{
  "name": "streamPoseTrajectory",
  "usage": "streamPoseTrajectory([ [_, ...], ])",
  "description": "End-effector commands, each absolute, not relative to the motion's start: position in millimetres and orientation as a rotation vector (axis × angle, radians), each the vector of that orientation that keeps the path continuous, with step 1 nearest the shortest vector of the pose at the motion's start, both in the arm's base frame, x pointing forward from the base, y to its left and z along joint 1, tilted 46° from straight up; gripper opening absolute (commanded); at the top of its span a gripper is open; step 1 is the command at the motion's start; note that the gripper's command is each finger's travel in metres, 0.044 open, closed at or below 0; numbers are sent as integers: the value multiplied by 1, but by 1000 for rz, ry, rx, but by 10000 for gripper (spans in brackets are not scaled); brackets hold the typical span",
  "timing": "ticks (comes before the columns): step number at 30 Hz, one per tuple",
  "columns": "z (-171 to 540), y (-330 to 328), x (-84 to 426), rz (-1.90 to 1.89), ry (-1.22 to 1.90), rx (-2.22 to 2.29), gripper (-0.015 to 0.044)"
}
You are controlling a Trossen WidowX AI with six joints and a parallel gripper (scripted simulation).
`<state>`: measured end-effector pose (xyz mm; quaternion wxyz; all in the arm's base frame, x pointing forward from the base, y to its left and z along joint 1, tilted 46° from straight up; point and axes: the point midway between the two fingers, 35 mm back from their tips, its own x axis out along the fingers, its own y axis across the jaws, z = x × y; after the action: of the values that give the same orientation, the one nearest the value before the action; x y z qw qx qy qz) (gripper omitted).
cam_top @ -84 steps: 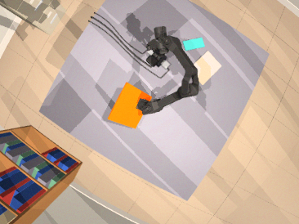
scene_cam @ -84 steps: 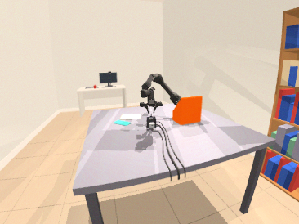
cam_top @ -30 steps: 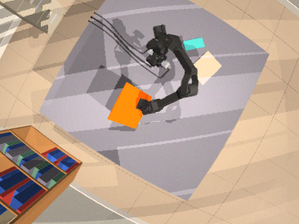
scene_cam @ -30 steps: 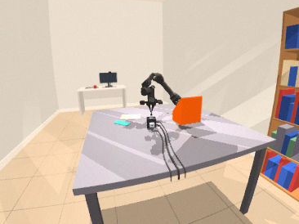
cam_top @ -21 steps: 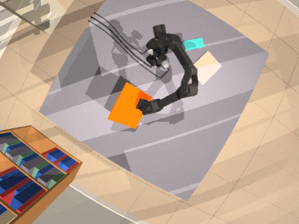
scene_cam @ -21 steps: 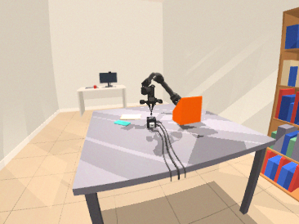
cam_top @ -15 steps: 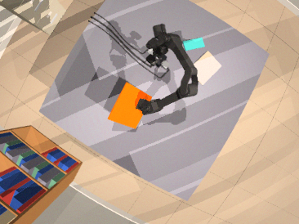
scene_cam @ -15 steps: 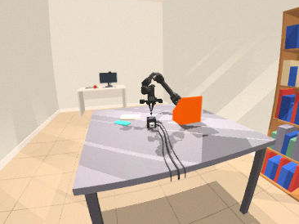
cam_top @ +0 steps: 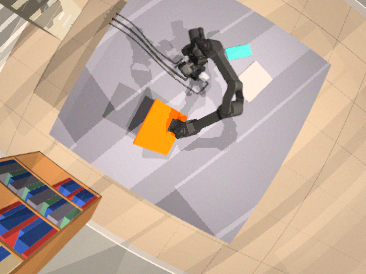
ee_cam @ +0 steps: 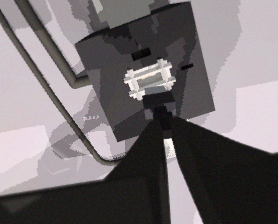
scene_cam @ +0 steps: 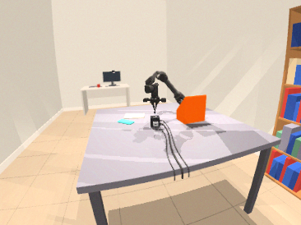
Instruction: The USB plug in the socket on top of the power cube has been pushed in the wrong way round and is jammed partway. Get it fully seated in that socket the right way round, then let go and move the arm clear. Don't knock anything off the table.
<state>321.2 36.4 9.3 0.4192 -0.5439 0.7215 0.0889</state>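
Observation:
The dark power cube [cam_top: 198,85] [scene_cam: 155,122] [ee_cam: 112,65] stands near the middle of the grey table [cam_top: 250,170] [scene_cam: 123,156]. My gripper [cam_top: 192,68] [scene_cam: 155,110] [ee_cam: 164,128] points straight down over the cube's top face and is shut on the USB plug [ee_cam: 150,80]. In the wrist view the plug's pale metal end shows against the cube's top, turned at a slant to the dark slots there. I cannot tell whether the plug touches the socket.
Three dark cables [cam_top: 145,42] [scene_cam: 173,156] [ee_cam: 45,85] run from the cube to the table's edge. An orange box [cam_top: 157,127] [scene_cam: 192,108] stands by the arm's base. A cyan card [cam_top: 238,52] [scene_cam: 126,121] and a white pad [cam_top: 255,80] [scene_cam: 135,116] lie beyond the cube. A bookshelf [cam_top: 40,205] [scene_cam: 292,107] stands beside the table.

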Motion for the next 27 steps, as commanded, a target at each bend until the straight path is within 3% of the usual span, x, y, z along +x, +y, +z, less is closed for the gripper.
streamPoseTrajectory([
  [1,9,36,321,132,1798,-1295,0],
  [27,9,36,321,-445,1631,-800,0],
])
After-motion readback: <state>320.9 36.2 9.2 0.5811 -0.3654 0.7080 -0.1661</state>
